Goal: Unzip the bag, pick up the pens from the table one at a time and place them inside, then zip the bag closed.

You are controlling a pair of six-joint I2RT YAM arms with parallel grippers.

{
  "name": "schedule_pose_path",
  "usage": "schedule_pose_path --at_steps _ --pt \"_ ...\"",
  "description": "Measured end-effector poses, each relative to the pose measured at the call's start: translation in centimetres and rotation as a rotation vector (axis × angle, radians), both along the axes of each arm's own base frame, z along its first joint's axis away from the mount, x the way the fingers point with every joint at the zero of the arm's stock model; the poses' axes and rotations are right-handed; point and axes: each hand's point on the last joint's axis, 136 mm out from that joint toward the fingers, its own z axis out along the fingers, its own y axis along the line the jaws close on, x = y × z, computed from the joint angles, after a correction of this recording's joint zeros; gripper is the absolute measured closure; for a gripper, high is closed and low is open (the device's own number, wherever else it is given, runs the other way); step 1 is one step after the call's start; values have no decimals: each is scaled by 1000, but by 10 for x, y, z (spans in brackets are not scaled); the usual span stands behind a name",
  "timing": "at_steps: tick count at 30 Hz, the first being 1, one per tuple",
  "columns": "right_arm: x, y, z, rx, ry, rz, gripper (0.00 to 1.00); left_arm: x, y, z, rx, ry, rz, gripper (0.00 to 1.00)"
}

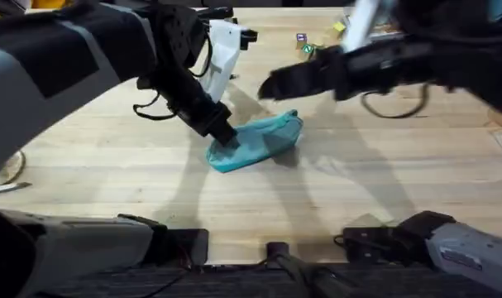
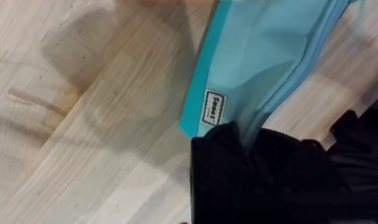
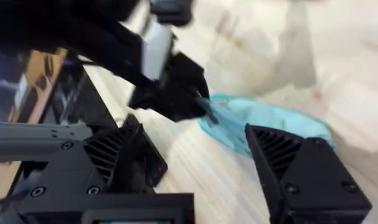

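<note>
Where the overhead view takes in the whole desk [image 1: 341, 199], one bag [image 1: 257, 141] lies near its middle, teal and elongated, with one end toward the left arm. The left hand [image 1: 223, 132] bears down on that near-left end of the bag and is clamped on the fabric there. The left wrist view adds detail that the overhead lacks: a small white label [image 2: 213, 108] with dark lettering at the bag's corner, a darker teal edge strip, and the black fingers [image 2: 251, 174] closed over the fabric just beside the label. The right hand [image 1: 271, 85] hovers above the desk beyond the bag, apart from it. The right wrist view shows what the overhead cannot: its two ribbed fingers [image 3: 301, 168] stand wide apart and hold nothing, with the bag and the left hand between and beyond them. Count: one bag, two hands.
</note>
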Motion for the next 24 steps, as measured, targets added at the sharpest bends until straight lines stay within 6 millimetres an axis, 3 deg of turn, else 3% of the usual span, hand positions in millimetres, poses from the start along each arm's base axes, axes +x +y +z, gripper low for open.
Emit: schedule_pose_path --at_steps 5,10,16,24 --pt "1 -28 41 63 -121 -76 4 0 0 0 -1 1 0 958" --pt "3 -48 60 82 -187 -140 4 0 0 0 -2 1 0 958" --pt "-1 -54 70 90 -219 -157 4 0 0 0 -2 2 0 958" --pt "-4 -58 61 76 -151 -191 4 0 0 0 -2 2 0 958"
